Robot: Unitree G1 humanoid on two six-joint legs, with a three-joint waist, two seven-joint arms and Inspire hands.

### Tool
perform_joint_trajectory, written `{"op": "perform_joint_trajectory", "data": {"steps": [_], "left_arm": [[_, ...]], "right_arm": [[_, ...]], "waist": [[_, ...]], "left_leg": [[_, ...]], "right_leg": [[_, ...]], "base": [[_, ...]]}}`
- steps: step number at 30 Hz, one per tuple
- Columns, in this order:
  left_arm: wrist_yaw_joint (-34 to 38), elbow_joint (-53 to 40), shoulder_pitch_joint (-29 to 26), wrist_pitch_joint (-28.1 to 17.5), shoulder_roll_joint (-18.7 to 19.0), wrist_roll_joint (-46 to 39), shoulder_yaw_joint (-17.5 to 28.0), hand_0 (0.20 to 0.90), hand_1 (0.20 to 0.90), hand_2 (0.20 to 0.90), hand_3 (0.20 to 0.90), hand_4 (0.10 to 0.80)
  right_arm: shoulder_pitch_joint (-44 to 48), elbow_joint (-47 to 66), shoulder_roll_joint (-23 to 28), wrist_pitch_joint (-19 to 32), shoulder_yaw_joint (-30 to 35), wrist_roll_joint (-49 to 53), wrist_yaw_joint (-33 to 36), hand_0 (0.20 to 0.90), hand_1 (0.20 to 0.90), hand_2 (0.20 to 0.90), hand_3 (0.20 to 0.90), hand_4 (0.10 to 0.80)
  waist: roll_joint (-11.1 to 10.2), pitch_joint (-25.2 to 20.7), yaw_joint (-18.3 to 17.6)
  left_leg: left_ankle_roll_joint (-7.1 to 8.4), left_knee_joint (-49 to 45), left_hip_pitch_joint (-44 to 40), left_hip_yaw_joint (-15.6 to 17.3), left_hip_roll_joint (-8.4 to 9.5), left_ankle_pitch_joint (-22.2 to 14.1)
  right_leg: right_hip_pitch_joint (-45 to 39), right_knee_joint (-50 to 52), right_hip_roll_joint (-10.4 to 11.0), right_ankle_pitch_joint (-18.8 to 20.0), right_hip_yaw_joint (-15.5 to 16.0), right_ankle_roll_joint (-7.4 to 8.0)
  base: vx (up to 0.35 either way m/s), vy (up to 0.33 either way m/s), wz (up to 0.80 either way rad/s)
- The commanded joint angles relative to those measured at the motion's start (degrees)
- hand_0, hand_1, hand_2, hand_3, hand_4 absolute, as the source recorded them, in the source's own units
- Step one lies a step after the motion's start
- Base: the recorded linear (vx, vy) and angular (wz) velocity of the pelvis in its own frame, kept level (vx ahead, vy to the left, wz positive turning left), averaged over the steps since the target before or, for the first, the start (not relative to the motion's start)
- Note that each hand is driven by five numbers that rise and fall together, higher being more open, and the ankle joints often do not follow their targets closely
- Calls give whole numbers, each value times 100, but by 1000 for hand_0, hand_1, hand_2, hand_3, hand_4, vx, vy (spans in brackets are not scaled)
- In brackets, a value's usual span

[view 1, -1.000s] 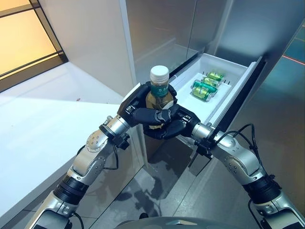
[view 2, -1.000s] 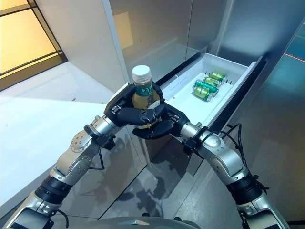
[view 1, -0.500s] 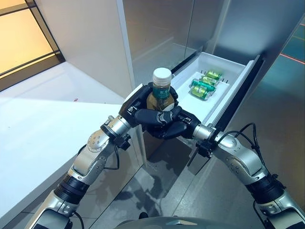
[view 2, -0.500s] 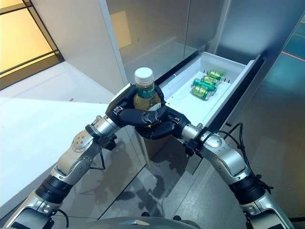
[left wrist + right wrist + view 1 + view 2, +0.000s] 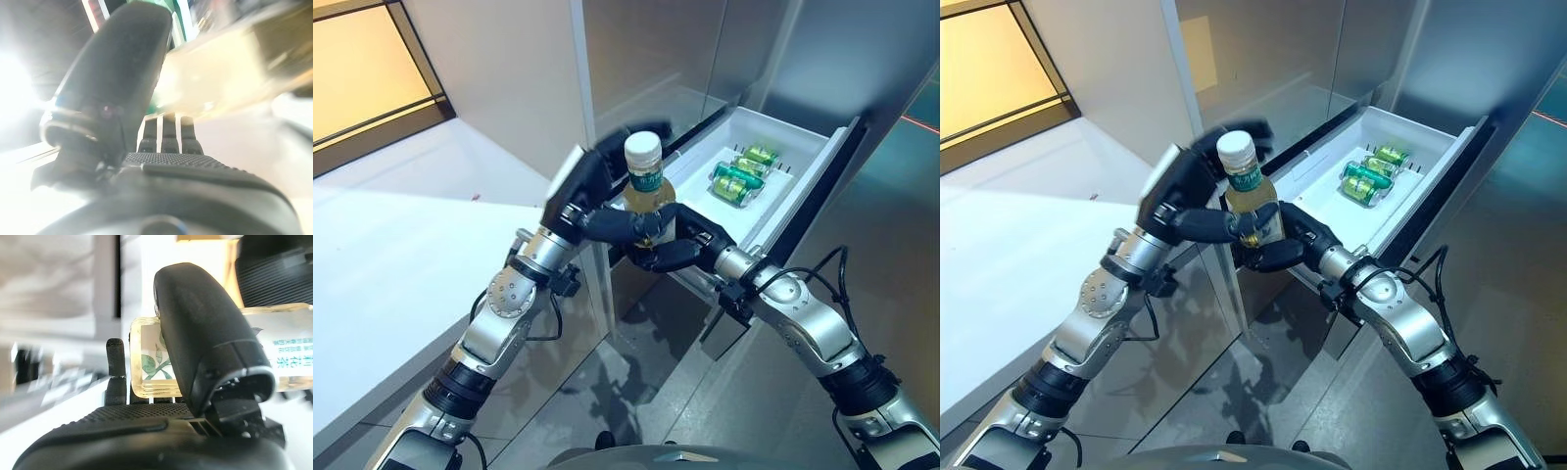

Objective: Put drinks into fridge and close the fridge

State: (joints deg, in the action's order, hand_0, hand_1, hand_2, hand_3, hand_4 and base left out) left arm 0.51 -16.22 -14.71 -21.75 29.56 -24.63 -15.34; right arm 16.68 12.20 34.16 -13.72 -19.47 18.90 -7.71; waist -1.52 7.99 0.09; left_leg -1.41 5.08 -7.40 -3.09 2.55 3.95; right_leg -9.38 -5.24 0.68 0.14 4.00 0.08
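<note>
A bottle (image 5: 646, 181) of pale yellow tea with a white cap and a green label stands upright between my two hands, by the near left corner of the open white fridge drawer (image 5: 703, 162). My right hand (image 5: 680, 253) is curled round the bottle's lower part; in the right wrist view its thumb (image 5: 205, 333) lies across the bottle (image 5: 146, 364). My left hand (image 5: 570, 191) is beside the bottle with its fingers lifted off and spread; its thumb still reaches toward the front. The bottle (image 5: 220, 83) shows right beside its thumb and fingertips in the left wrist view.
Green cans (image 5: 736, 178) lie in the far part of the drawer. The drawer's dark front panel (image 5: 813, 196) stands out to the right. A white counter (image 5: 391, 245) runs along the left. The steel fridge front (image 5: 646, 59) rises behind.
My left hand has opened and pulled back to the left off the bottle. The bottle, in my right hand, has shifted slightly toward the drawer. The camera has moved a little.
</note>
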Motion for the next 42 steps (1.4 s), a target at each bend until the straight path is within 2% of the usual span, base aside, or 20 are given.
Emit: {"op": "perform_joint_trajectory", "data": {"steps": [1,7,11,14,17,22,27,30,35,39,42], "left_arm": [[471,-295,-751,-824,-168,236,307,900,900,900,900,800],[501,-267,-666,-431,-266,-129,448,900,900,900,900,800],[-331,-97,-447,264,-466,-1442,388,900,900,900,900,800],[-1452,11,-191,1166,-715,-3040,221,900,900,900,900,800],[-2141,110,96,2025,-923,-3920,36,900,900,900,900,800],[-2897,456,742,3352,-1000,-5102,-299,900,900,900,900,800],[-3256,804,1412,4436,-1078,-5763,-651,900,900,900,900,800],[-3176,1123,1657,4674,-952,-5781,-775,900,900,900,900,800],[-3156,2053,1864,4662,-712,-5063,-841,900,900,900,900,800],[-2849,3404,1982,4072,-602,-3827,-835,900,900,900,900,800],[-2347,4387,1894,3375,-564,-2843,-815,900,900,900,900,800]], "right_arm": [[1125,634,-109,1508,1023,-570,566,300,300,300,200,100],[1347,428,88,1599,1238,-717,967,300,300,300,200,100],[1498,84,120,1762,1318,-844,1354,300,300,300,200,100],[1712,-257,205,1816,1360,-1030,1770,300,300,300,200,100],[1939,-701,311,1789,1354,-1128,2137,300,300,300,200,100],[2503,-2077,975,1774,1354,-653,2576,300,300,300,200,100],[3026,-3538,1428,1805,1156,-311,2758,300,300,300,200,100],[3234,-4276,1582,1783,985,-121,2734,300,300,300,200,100],[3382,-5105,1682,1579,785,-136,2504,300,300,300,200,100],[3432,-5683,1699,1213,613,-345,2163,300,300,300,200,100],[3505,-6015,1701,1056,561,-496,1984,300,300,300,200,100]], "waist": [[-81,-630,36],[-100,-566,73],[-98,-538,135],[-94,-522,199],[-91,-502,258],[-91,-481,418],[-81,-439,610],[-49,-393,693],[18,-301,791],[88,-157,845],[123,-18,881]], "left_leg": [[43,-8,-6,16,-34,-388],[54,-8,-35,-46,-26,-390],[56,-8,-70,-99,-25,-398],[60,-8,-88,-117,-33,-409],[65,-8,-95,-131,-34,-412],[88,-8,-96,-151,-44,-408],[104,-8,-74,-232,-45,-388],[111,-8,-42,-299,-35,-371],[117,-8,-35,-377,-27,-384],[103,-8,29,-474,-3,-327],[82,-8,155,-549,8,-268]], "right_leg": [[157,37,49,206,-231,241],[138,64,44,196,-220,220],[98,74,52,181,-170,211],[73,83,65,166,-112,202],[54,85,72,165,-60,185],[8,79,118,149,126,185],[-33,80,157,135,319,182],[-26,91,184,132,415,187],[-41,97,221,109,501,199],[64,190,266,112,514,218],[219,270,283,104,498,218]], "base": [[14,-2,4],[0,0,0],[9,-1,1],[33,-5,5],[35,0,11],[53,20,13],[53,17,24],[46,21,22],[53,19,18],[52,3,14],[-9,-24,3]]}}
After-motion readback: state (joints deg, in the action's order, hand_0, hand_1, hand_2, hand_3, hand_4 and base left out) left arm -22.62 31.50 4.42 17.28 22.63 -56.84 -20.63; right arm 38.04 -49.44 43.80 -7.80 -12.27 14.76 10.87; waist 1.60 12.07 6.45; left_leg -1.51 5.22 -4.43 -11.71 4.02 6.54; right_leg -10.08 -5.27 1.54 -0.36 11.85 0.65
